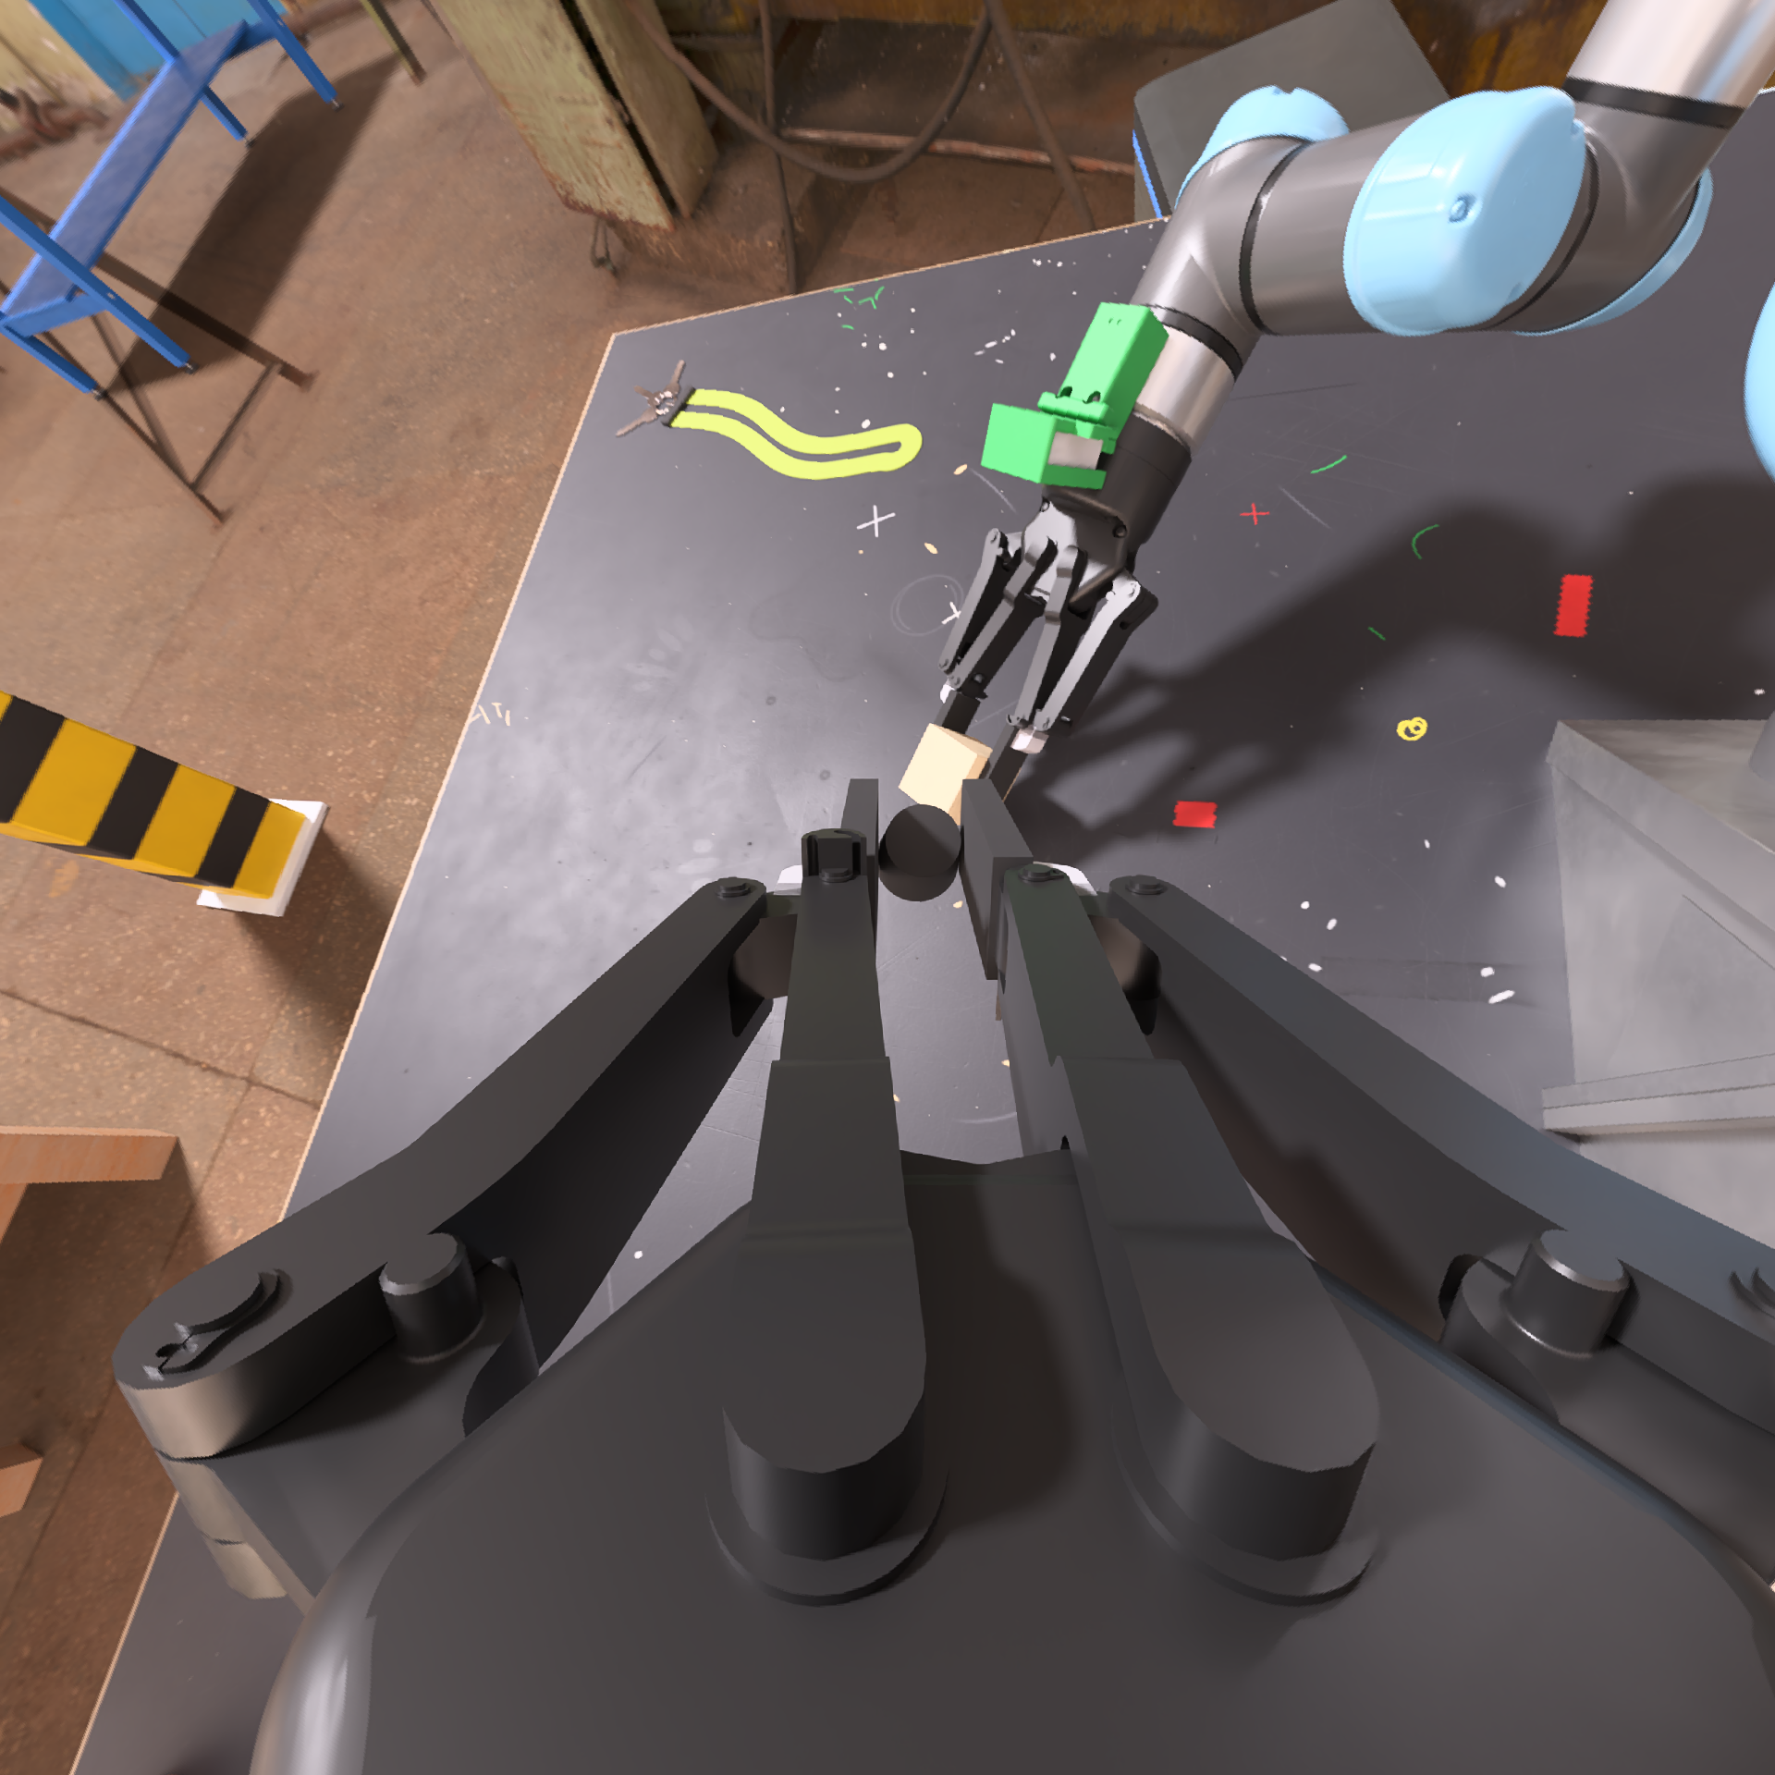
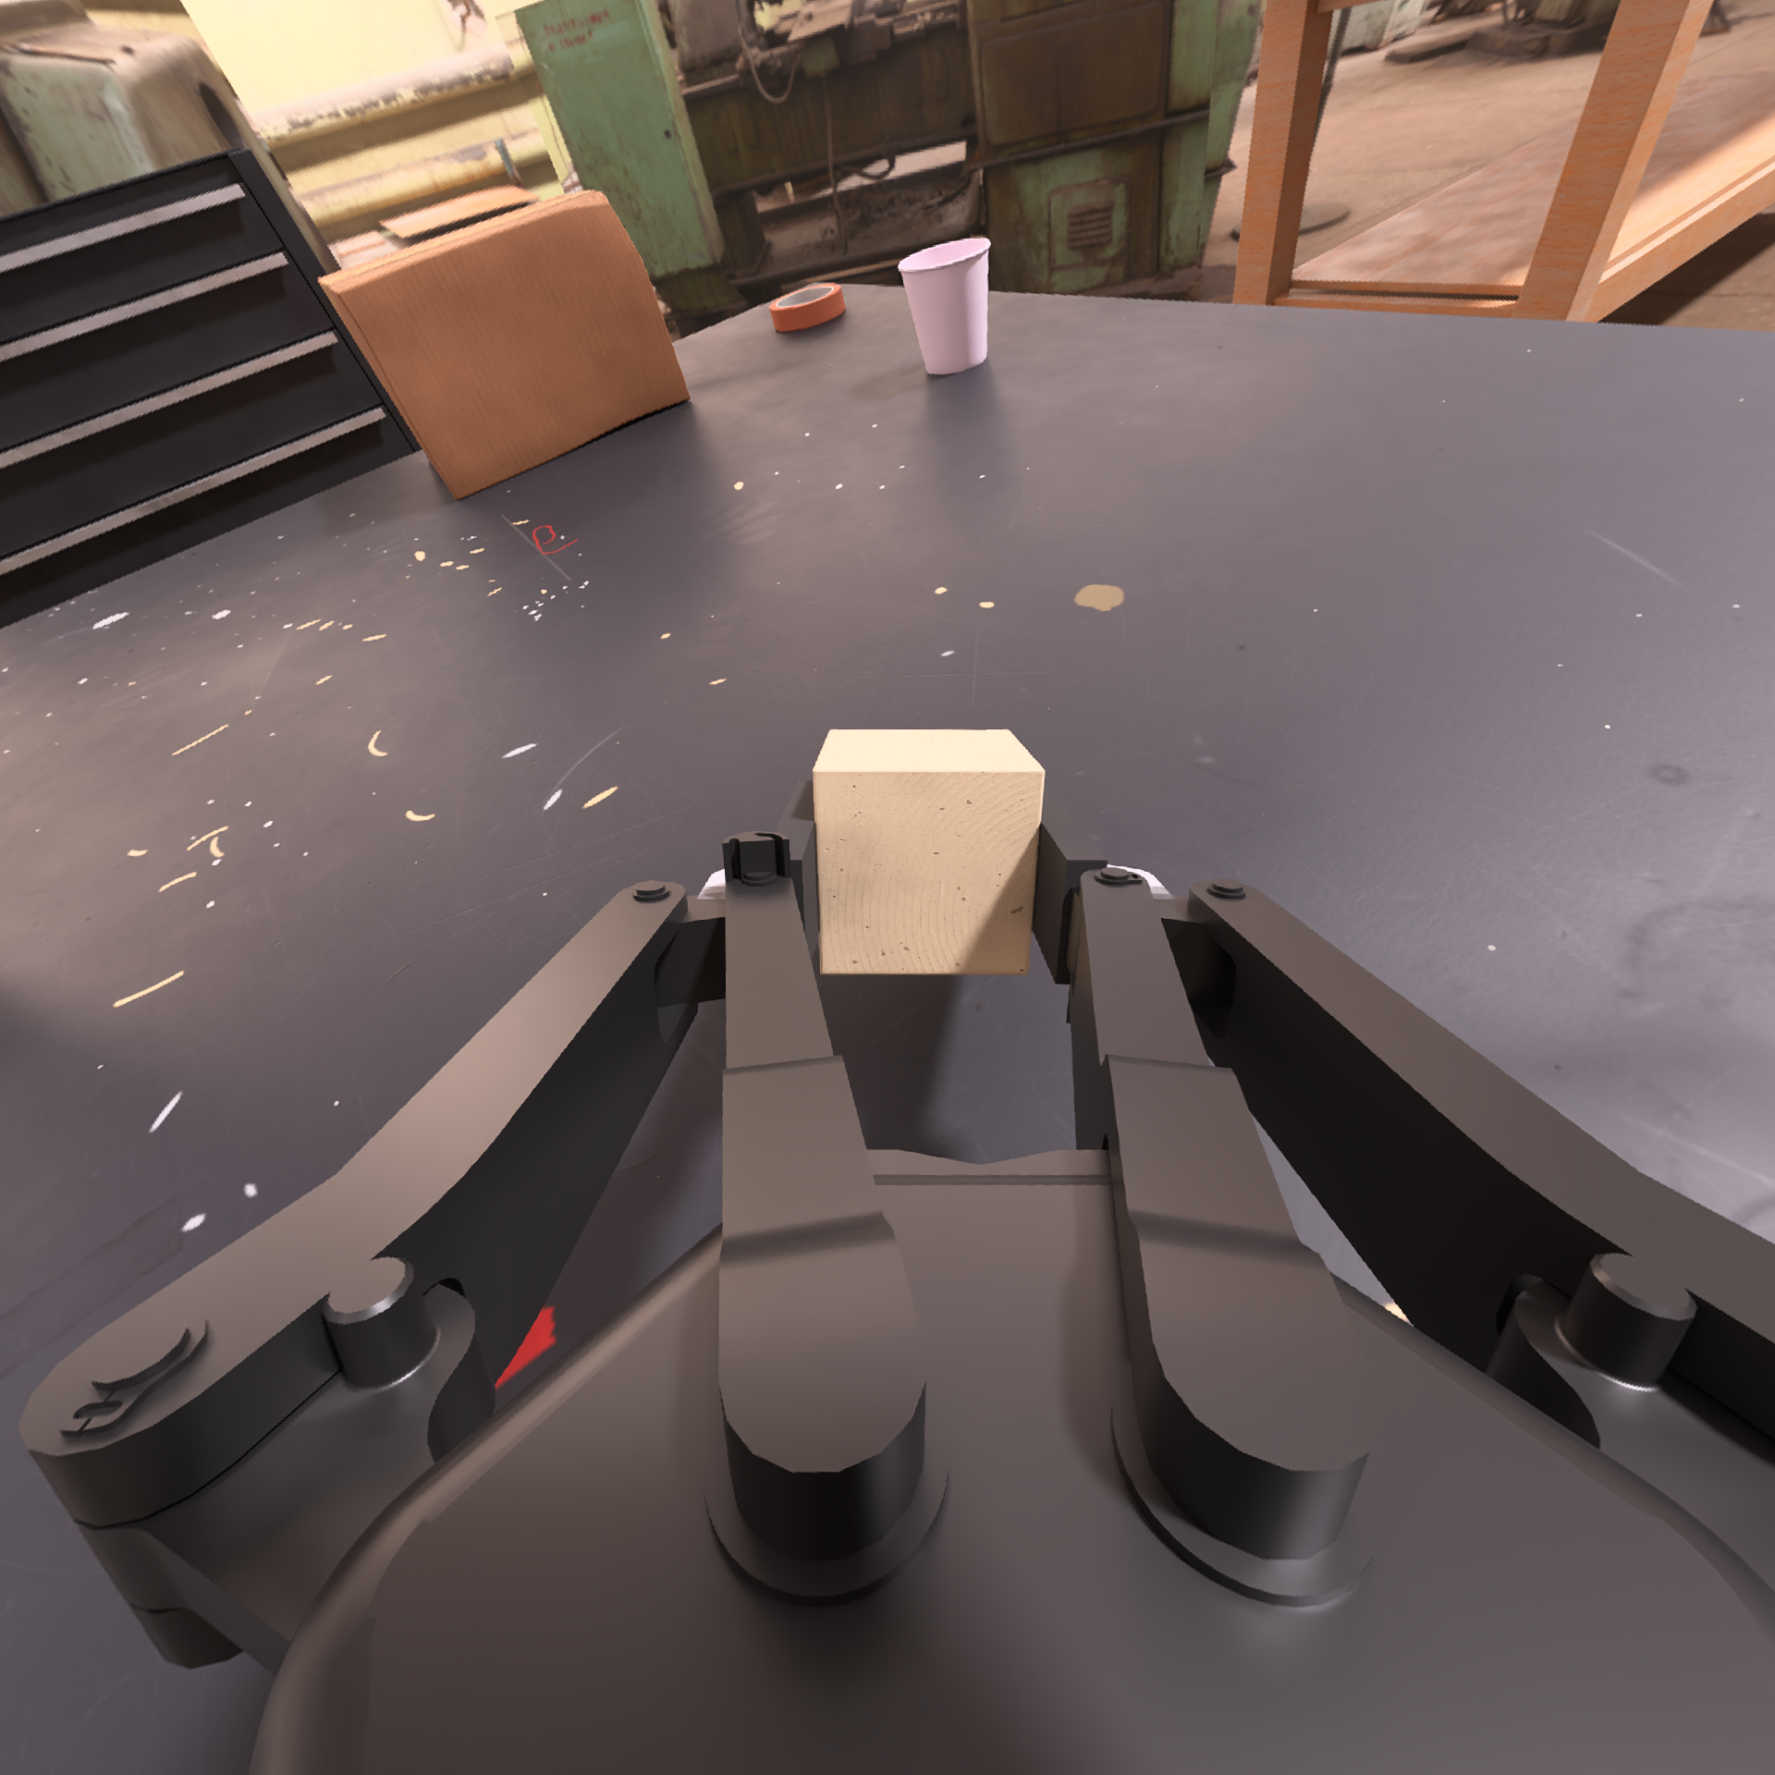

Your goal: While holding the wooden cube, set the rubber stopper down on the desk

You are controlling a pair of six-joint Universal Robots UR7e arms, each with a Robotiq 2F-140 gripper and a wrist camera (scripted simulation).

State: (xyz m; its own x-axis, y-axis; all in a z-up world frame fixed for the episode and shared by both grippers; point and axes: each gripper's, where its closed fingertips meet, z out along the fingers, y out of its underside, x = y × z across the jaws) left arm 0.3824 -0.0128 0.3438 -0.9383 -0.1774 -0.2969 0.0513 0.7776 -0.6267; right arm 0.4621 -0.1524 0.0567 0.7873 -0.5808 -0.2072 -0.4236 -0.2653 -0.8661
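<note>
In the left wrist view my left gripper [image 1: 920, 834] is shut on the dark round rubber stopper [image 1: 920, 853] and holds it over the dark desk [image 1: 615, 730]. Just beyond it the pale wooden cube [image 1: 943, 768] sits between the fingers of the right gripper [image 1: 970, 744], which reaches down from the far side. In the right wrist view my right gripper [image 2: 927, 845] is shut on the wooden cube [image 2: 924, 855] and holds it above the desk [image 2: 1345, 672]. The stopper does not show in that view.
A yellow-green strap with a metal clip [image 1: 797, 437] lies near the desk's far left edge [image 1: 538, 567]. A metal block [image 1: 1662, 922] stands at right. Far off are a pink cup [image 2: 949, 303], an orange tape roll [image 2: 807, 307], a cardboard box [image 2: 499, 346] and a drawer cabinet [image 2: 154, 355].
</note>
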